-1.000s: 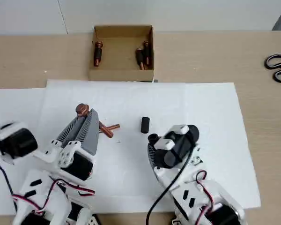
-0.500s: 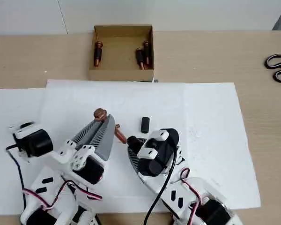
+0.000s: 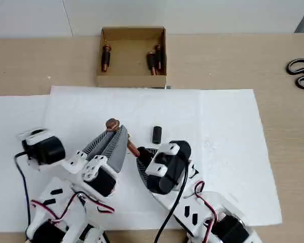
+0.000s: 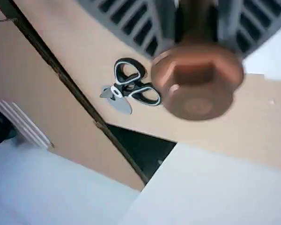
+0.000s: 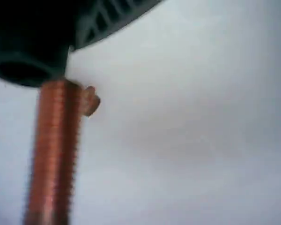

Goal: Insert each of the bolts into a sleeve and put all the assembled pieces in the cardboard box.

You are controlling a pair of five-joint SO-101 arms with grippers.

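Now the left hand (image 3: 116,134) is clamped on a bolt (image 3: 111,124), whose head pokes past the fingertips. It is over the white paper (image 3: 228,126), toward the near edge of the surface (image 3: 40,61). Just beside it, the right hand (image 3: 143,154) grips a black sleeve (image 5: 25,54), with a threaded shank (image 5: 54,154) at its mouth. Three assembled pieces (image 3: 106,57) lie in the cardboard box (image 3: 131,80) by the far edge.

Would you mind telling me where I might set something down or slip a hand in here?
Free: the white paper between the loose sleeve and its right edge; the middle of the cardboard box. Crowded: where the left pincer with its bolt meets the right pincer with its held sleeve.
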